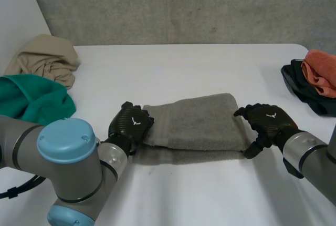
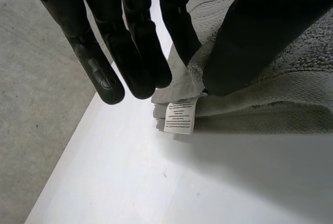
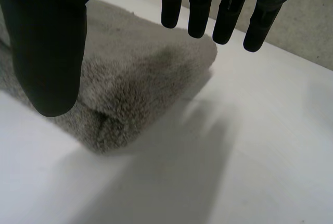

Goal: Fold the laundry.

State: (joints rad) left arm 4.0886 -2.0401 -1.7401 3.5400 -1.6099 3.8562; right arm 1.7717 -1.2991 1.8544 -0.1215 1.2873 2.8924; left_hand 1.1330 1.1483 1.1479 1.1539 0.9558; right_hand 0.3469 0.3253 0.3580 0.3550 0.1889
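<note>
Grey towel [image 1: 194, 126]: terry, folded into long flat rectangle, lying crosswise mid-table [image 1: 184, 68], toward front. Upper layers sit slightly back; strip of lower layer shows along near edge. Left-end corner raised a little off layers beneath. White care label [image 2: 180, 115] hangs there, print too small to read. Right end rounded, plush, resting flat. Beige cloth [image 1: 47, 58] and green cloth [image 1: 31, 100]: crumpled heaps, touching, at far left. Orange cloth [image 1: 323, 71] bunched atop black cloth [image 1: 304, 92], possibly garment, at right edge.

fuzzy cloth towel [image 1: 197, 123] on smooth matt table [image 1: 210, 73].
</note>
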